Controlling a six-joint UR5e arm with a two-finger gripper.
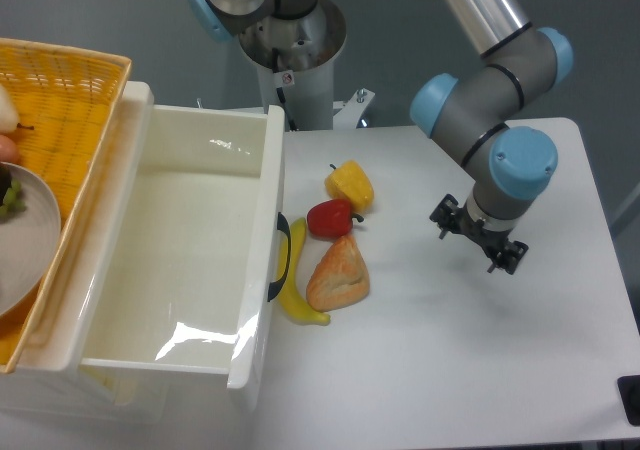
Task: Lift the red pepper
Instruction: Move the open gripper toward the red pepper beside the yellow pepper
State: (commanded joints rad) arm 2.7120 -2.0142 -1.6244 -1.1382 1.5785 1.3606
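Note:
The red pepper (330, 217) is small and glossy and lies on the white table (450, 350) just right of the bin's edge. A yellow pepper (351, 184) touches it from behind and a tan bread wedge (339, 275) lies in front of it. My gripper (475, 239) hangs over the table well to the right of the pepper, apart from it. Its two dark fingers are spread, with nothing between them.
A yellow banana (297, 288) lies along the bin's dark handle (280, 258). A large white bin (190, 250) fills the left, with a yellow woven basket (70, 85) and a plate (25, 235) beyond it. The robot base (290, 40) stands at the back.

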